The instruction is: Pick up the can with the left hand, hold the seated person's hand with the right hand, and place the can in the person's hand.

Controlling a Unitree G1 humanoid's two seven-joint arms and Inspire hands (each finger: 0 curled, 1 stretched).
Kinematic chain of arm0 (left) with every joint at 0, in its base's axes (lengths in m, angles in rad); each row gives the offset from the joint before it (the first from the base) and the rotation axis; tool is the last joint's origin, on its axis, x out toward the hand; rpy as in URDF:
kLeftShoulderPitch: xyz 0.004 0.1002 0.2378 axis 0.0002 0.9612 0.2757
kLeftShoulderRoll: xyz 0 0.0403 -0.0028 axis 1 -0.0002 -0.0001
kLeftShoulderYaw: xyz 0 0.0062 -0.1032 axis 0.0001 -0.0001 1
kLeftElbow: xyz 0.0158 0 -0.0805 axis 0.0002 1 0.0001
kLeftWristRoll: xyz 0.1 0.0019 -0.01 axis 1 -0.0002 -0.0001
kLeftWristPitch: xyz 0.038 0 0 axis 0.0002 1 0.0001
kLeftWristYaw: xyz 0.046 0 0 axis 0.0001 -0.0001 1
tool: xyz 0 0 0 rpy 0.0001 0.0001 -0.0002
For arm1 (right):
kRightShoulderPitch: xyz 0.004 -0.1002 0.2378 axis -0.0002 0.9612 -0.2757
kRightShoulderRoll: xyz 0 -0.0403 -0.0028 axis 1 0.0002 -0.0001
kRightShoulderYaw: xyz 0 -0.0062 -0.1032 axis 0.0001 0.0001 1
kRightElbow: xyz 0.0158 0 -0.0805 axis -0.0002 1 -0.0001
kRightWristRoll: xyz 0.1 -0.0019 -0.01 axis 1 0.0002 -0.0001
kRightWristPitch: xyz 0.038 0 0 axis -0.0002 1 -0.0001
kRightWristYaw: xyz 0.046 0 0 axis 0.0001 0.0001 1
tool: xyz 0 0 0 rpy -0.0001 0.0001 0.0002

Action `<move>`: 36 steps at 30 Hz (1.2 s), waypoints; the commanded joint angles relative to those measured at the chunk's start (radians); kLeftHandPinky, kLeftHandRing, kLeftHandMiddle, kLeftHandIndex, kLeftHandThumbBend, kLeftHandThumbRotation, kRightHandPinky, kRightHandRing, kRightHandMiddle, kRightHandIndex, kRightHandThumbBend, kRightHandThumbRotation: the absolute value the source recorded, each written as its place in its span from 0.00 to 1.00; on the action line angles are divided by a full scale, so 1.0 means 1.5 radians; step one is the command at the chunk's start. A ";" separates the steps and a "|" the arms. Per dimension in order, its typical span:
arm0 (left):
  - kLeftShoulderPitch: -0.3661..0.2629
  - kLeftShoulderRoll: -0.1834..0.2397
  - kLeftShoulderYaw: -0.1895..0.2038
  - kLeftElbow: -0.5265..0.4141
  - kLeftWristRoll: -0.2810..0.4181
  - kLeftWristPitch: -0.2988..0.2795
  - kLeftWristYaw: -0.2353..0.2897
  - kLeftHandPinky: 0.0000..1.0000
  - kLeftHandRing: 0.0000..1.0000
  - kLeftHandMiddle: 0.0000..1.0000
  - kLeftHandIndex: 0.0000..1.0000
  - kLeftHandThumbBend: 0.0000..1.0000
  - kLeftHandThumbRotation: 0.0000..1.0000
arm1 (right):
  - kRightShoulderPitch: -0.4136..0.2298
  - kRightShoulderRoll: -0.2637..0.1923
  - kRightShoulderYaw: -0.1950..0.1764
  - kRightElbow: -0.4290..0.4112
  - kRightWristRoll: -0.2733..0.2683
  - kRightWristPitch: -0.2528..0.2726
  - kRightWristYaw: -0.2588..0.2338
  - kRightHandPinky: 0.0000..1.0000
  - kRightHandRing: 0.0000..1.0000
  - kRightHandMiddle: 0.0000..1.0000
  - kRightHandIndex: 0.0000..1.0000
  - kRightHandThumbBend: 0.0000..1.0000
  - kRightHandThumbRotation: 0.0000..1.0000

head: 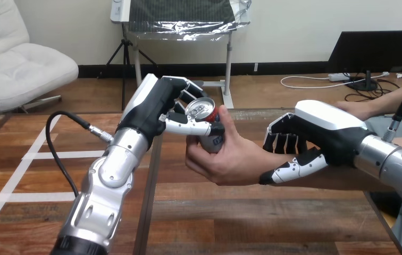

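Note:
A red can (205, 112) with a silver top is held tilted above the middle of the table. My left hand (159, 109) is shut on it from the left, thumb (188, 127) across its front. The person's hand (231, 159) cups the can from below and the right, its thumb up along the can's side. Just right of that, my right hand (316, 130) lies over the person's wrist. Its fingers curl down behind the wrist and its thumb (292, 170) lies across its near side.
The wooden table (215, 223) stretches beneath both arms, with a dark seam running front to back under my left forearm. The person's forearm (337, 183) comes in from the right edge. Another hand of the person (359, 109) rests at the far right.

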 commanded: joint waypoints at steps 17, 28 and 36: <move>-0.073 -0.059 -0.057 0.055 0.012 -0.051 -0.001 0.28 0.35 0.41 0.48 0.65 0.00 | 0.022 0.014 -0.013 -0.020 0.007 0.012 0.001 0.36 0.43 0.48 0.53 0.76 0.43; -0.064 -0.063 -0.074 0.062 0.023 -0.057 -0.008 0.28 0.35 0.42 0.47 0.65 0.00 | 0.029 0.013 -0.018 -0.029 0.008 0.015 0.002 0.36 0.42 0.48 0.53 0.76 0.44; -0.055 -0.061 -0.080 0.064 0.025 -0.063 -0.007 0.27 0.35 0.41 0.47 0.66 0.00 | 0.032 0.012 -0.022 -0.027 0.008 0.006 0.001 0.35 0.42 0.48 0.52 0.75 0.44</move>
